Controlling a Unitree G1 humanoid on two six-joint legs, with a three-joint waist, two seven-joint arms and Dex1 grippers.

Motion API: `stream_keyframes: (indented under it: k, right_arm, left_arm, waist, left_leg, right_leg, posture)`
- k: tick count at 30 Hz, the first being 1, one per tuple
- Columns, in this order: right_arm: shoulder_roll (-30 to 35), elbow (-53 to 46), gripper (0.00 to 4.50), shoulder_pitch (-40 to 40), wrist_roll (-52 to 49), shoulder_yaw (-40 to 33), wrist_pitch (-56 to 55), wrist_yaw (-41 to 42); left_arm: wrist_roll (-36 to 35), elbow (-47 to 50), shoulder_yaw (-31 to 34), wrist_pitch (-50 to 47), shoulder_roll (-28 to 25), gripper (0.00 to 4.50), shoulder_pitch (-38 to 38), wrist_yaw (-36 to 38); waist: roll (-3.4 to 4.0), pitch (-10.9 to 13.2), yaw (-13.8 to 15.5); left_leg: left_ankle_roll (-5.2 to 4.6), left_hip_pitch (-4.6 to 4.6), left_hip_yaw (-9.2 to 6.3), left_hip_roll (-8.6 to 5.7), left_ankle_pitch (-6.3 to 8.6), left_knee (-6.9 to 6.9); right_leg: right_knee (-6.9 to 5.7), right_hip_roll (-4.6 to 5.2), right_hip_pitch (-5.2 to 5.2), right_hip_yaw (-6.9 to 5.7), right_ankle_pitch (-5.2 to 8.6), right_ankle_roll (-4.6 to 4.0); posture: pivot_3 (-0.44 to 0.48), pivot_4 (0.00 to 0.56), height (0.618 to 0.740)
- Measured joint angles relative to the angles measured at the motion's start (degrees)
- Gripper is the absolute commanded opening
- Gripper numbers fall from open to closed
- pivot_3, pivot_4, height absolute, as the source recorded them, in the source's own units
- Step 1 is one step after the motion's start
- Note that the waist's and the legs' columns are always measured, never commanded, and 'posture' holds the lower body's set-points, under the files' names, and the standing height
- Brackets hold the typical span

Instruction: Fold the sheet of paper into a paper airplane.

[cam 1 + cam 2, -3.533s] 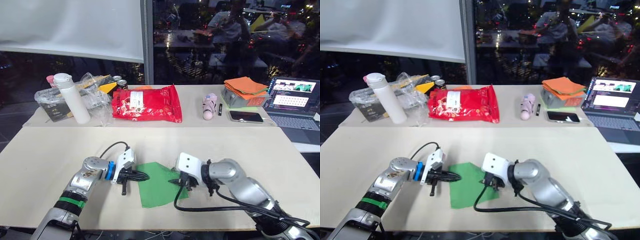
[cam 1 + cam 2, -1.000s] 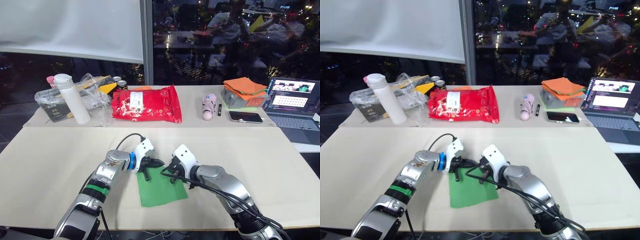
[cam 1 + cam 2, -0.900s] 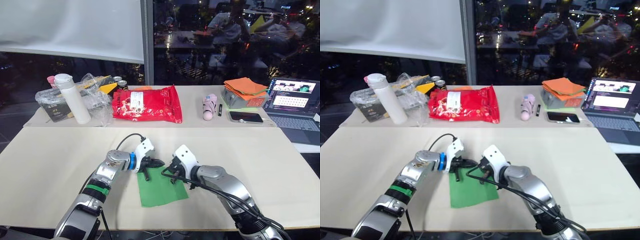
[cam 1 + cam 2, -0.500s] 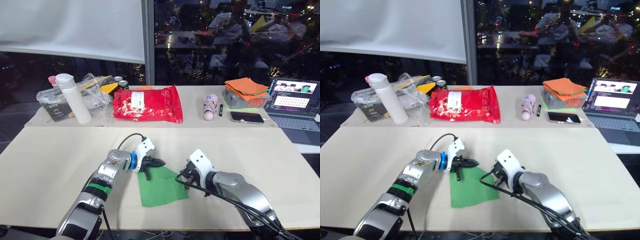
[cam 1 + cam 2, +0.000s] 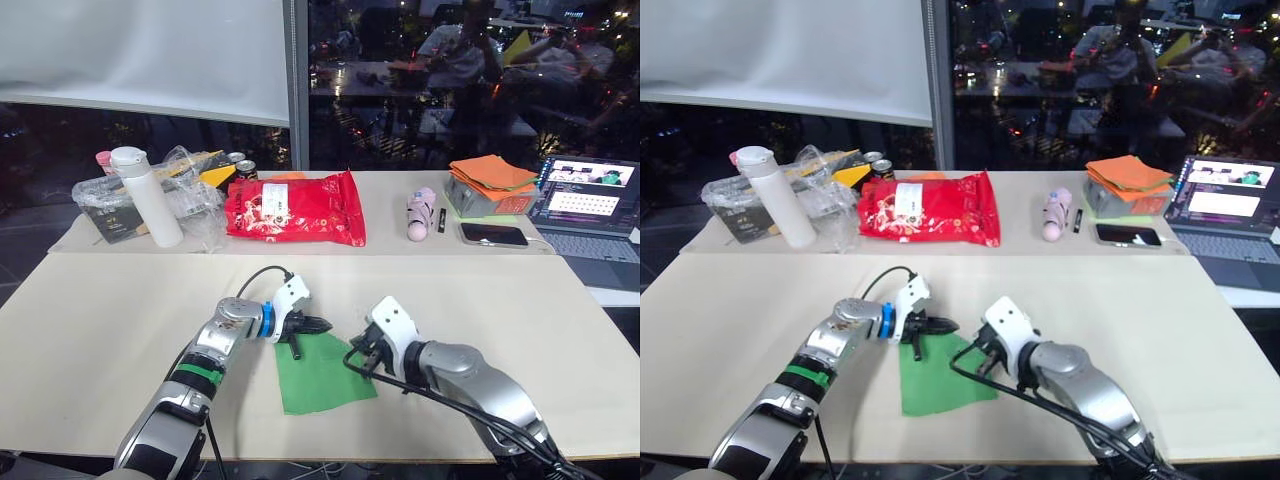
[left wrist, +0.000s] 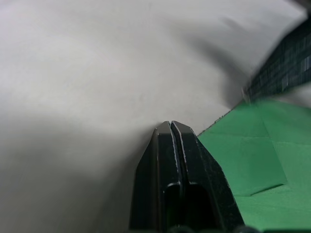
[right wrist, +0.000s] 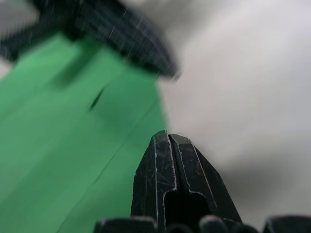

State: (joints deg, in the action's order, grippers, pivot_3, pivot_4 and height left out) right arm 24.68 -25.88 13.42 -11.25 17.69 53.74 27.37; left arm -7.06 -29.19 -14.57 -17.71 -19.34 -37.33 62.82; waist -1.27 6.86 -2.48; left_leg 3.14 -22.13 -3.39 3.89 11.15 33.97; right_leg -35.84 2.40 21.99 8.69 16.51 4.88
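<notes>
Nearest the robot, the thin bright green sheet of paper (image 5: 322,377) lies flat on the pale beige tabletop (image 5: 90,330), between the two arms. It is a partly folded, slanted shape, with creased layers visible in the left wrist view. It looks light and limp, and probably slides easily on the smooth surface. It should crease sharply under pressure but tear or crumple if dragged by a corner. The best hold is likely a pinch on a free edge or corner, with the other gripper pressing the body of the sheet down so it does not skate away.

At the sheet's upper left corner sits the left gripper (image 5: 318,325), its two black fingers pressed together with nothing between them; the tips rest at the paper's edge. Opposite it, at the sheet's right edge, is the right gripper (image 5: 362,352), its fingers likewise closed tight and empty, tip just beside the green edge.

Farther back, on a second table, stand a white cylindrical bottle (image 5: 145,196) beside a clear plastic bag of clutter (image 5: 180,190), a glossy red snack bag (image 5: 293,208), a small pink object (image 5: 420,212), a stack of orange paper (image 5: 489,181), a dark phone (image 5: 492,234) and an open laptop (image 5: 590,215).
</notes>
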Motion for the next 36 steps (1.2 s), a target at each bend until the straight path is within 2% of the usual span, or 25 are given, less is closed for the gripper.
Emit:
stream_keyframes:
  k: [15, 25, 30, 33, 36]
  right_arm:
    - [2.8, 0.9, 0.04, -0.5, 0.2, -0.4, -3.1, 1.1]
    - [-0.1, 1.8, 0.04, 4.1, 0.9, 1.8, -3.5, 2.3]
    - [-0.8, 5.4, 0.04, 4.6, 1.8, 4.6, -4.7, 2.6]
    - [-1.2, 7.2, 0.04, 6.3, 2.6, 5.8, -5.5, 2.8]
    - [-2.2, 8.1, 0.0, 6.6, 3.1, 6.3, -5.9, 3.1]
  left_arm:
    - [0.0, 0.4, 0.1, -0.2, -0.3, 0.0, 0.2, 0.1]
    - [-1.0, 4.7, 1.3, -4.0, -1.3, 0.0, 2.5, -0.1]
    - [-4.4, 7.9, 4.7, -9.7, -1.5, 0.0, 4.7, -1.4]
    - [-9.0, 12.2, 9.8, -17.0, -1.9, 0.0, 5.3, -4.3]
    - [-12.8, 17.4, 14.9, -23.2, -4.8, 0.78, 6.0, -6.5]
  waist:
    - [-0.01, 0.0, -0.1]
    - [-0.02, 0.0, -0.4]
    - [-0.02, 0.0, -0.3]
    - [-0.04, 0.0, -0.4]
    - [-0.04, 0.0, -1.0]
  left_leg:
    - [0.0, 0.03, 0.0, 0.0, 0.0, 0.0]
    - [0.0, 0.0, -0.01, 0.01, 0.0, -0.03]
    - [0.0, -0.04, 0.0, 0.01, 0.0, -0.02]
    - [0.0, -0.01, -0.02, 0.02, 0.0, -0.03]
    - [0.0, 0.03, -0.03, 0.03, 0.0, -0.06]
  right_leg:
    - [0.0, 0.0, 0.0, 0.0, 0.0, 0.0]
    - [-0.02, 0.0, 0.05, 0.0, 0.0, 0.0]
    - [-0.03, 0.0, 0.08, 0.0, 0.0, 0.0]
    - [-0.07, 0.0, 0.09, -0.01, -0.01, 0.02]
    - [-0.07, -0.01, 0.07, -0.01, 0.0, 0.02]
  posture:
    - [0.0, 0.15, 0.725]
    - [0.0, 0.15, 0.725]
    - [0.0, 0.15, 0.725]
    - [0.0, 0.15, 0.725]
    - [0.0, 0.15, 0.725]
